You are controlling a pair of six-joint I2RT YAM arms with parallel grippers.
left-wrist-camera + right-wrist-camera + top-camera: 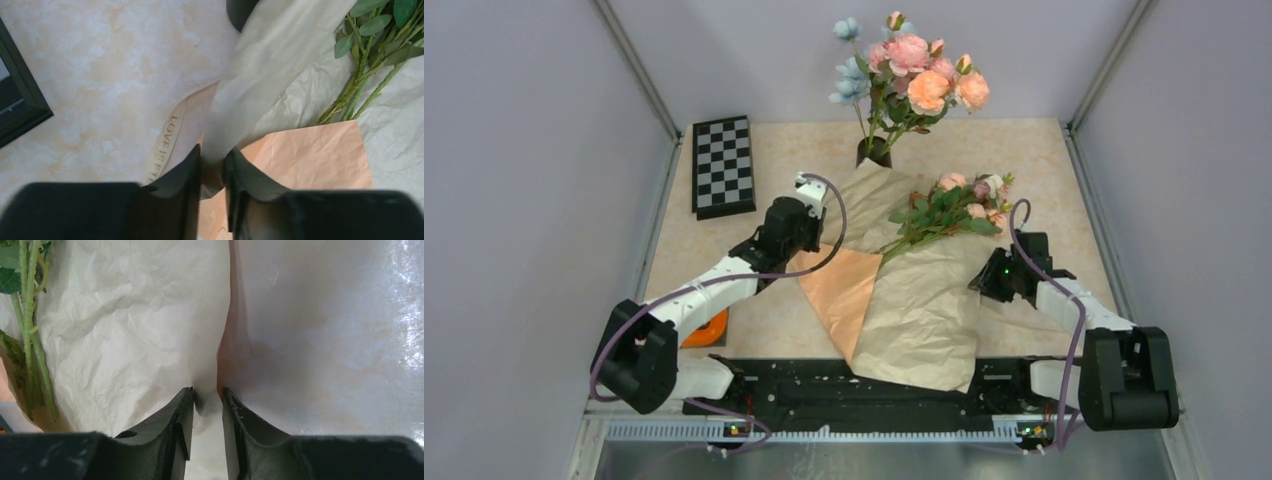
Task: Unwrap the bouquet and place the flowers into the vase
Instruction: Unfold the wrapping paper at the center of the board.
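Observation:
The bouquet lies opened out on the table. Its crinkled tan paper (924, 310) is spread flat, with the peach-orange sheet (839, 290) beside it. The flowers (949, 205) rest on the paper, heads toward the back right and green stems (360, 85) pointing to the middle. The black vase (874, 152) stands just behind them. My left gripper (817, 238) pinches a raised flap of tan paper (260, 60) between its narrow jaws (212, 157). At the sheet's right edge, my right gripper (984, 278) has closed on the tan paper (125, 315), with a fold of it between its fingertips (207, 392).
A taller pink, orange and pale-blue bunch (914, 80) fills the vase. A folded chessboard (723, 165) lies at the back left. A cream printed ribbon (162, 145) trails on the table by the left fingers. An orange object (709, 330) sits under the left arm.

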